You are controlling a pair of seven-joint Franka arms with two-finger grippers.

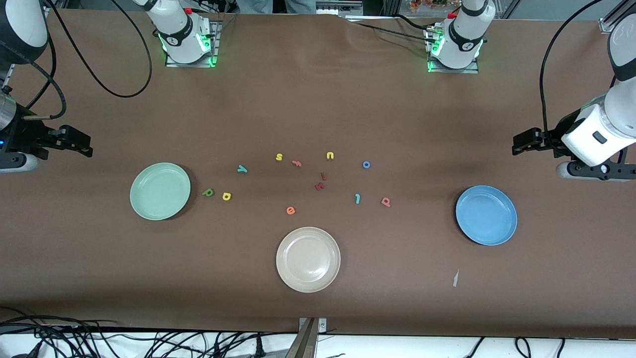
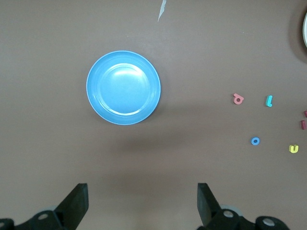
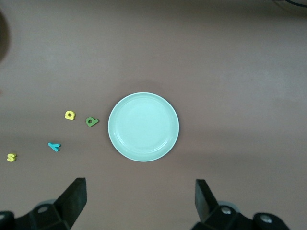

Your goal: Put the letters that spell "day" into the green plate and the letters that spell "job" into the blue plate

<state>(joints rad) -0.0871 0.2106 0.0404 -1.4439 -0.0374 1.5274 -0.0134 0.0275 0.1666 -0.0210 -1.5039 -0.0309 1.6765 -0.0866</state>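
Evidently nothing is sorted yet: the green plate (image 1: 160, 191) and blue plate (image 1: 486, 215) sit bare, with d (image 1: 208, 192), a (image 1: 227, 196) and y (image 1: 242, 169) just beside the green plate, toward the beige plate (image 1: 308, 259). j (image 1: 357, 199), o (image 1: 366, 164) and b (image 1: 386, 201) lie nearer the blue one. The right gripper (image 3: 139, 201) hangs over the table by the green plate and the left gripper (image 2: 142, 203) by the blue — both wide open, empty — so next I judge one must descend on a small letter, likely d.
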